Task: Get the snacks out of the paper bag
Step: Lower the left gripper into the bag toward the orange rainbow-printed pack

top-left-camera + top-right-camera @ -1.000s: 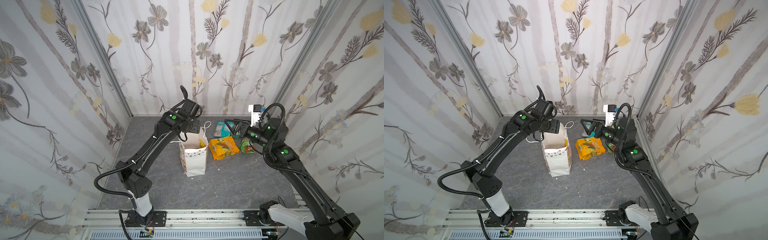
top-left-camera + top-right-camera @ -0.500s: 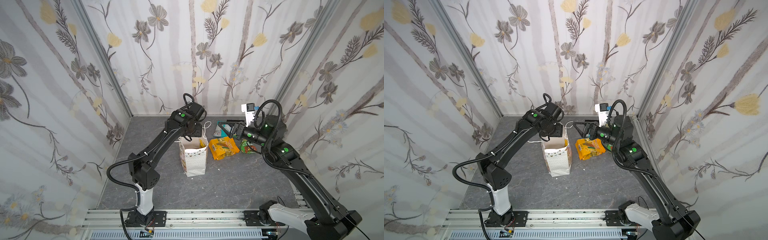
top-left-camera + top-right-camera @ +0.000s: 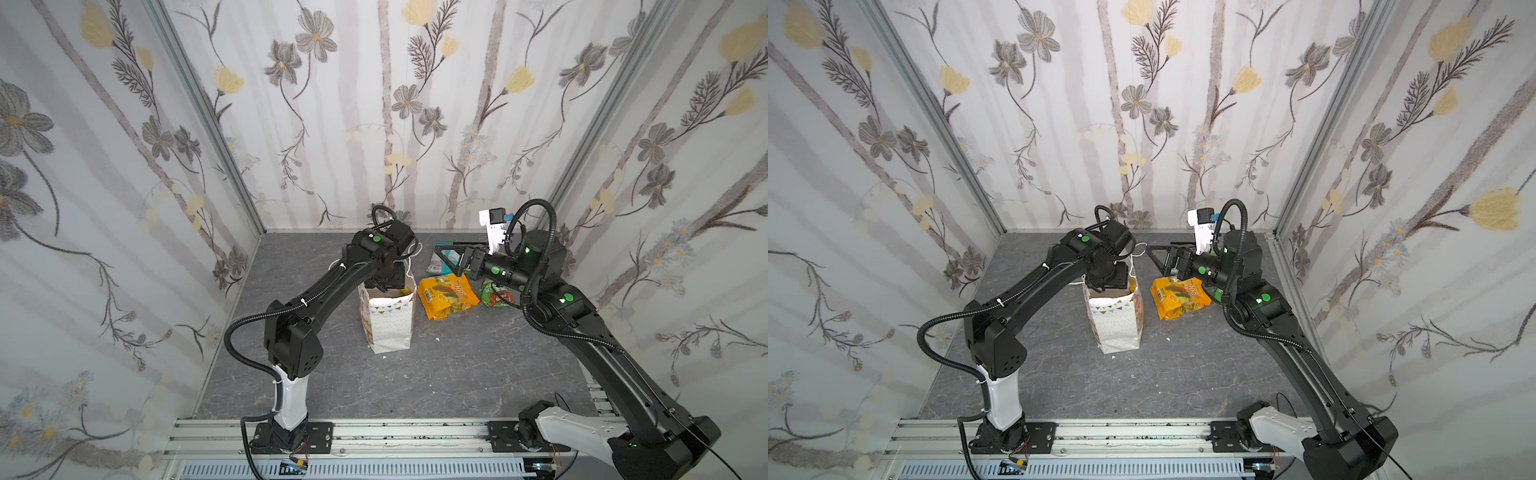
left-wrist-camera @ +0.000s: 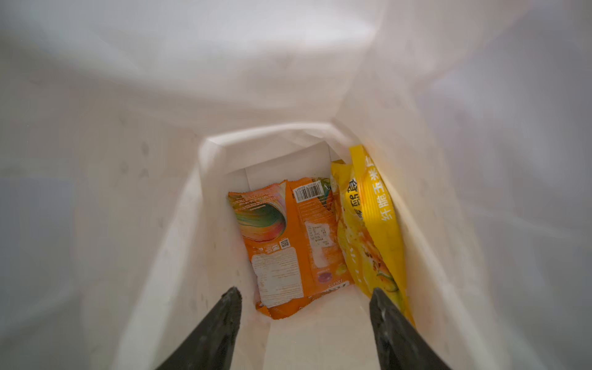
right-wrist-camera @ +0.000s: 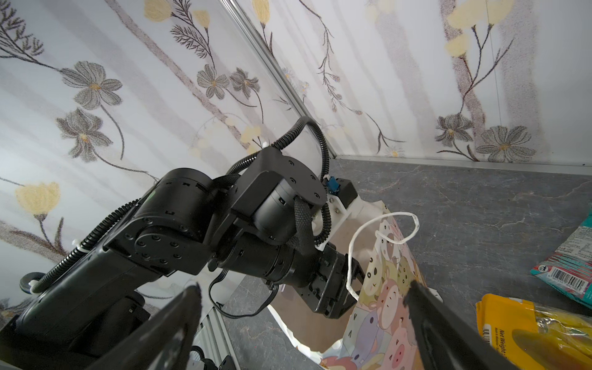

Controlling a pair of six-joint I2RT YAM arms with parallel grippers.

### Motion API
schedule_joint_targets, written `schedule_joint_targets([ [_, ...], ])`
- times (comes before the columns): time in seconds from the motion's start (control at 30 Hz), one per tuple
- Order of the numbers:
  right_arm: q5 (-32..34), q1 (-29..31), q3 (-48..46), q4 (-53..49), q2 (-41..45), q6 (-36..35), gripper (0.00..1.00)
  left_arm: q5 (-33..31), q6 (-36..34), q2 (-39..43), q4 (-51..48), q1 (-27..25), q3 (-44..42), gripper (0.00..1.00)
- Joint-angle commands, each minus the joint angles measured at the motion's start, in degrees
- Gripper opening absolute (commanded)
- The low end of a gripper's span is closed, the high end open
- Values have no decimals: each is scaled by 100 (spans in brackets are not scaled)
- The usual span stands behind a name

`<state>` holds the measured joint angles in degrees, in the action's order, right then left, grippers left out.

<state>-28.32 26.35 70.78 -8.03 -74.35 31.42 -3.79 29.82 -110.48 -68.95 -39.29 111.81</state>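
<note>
L tool (image 4: 306,289) inside paper bag (image 4: 153,224), over orange packet (image 4: 288,243)

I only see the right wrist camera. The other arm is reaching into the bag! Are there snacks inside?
Observer: Two. An orange packet lies flat on the bottom of the paper bag, and a yellow packet stands against its side.
Operator: Is the gripper holding one?
Observer: Not yet. The left gripper is open above them, gripping nothing.
Operator: Any snack outside that I can't see?
Observer: A green packet lies beside the large orange-yellow packet.
</note>
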Motion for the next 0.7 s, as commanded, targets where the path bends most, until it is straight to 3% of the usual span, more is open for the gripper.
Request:
schedule_joint_targets([
  [0.0, -10, 8, 40, 22, -36, -55, 99, 64, 114, 48, 65, -9, -113, 63],
  [0.4, -25, 19, 45, -28, -36, -61, 99, 297, -108, -350, -171, -8, -139, 64],
  [0.67, -8, 36, 85, -315, 7, -212, 99, 93, -116, -376, 173, 37, -730, 66],
])
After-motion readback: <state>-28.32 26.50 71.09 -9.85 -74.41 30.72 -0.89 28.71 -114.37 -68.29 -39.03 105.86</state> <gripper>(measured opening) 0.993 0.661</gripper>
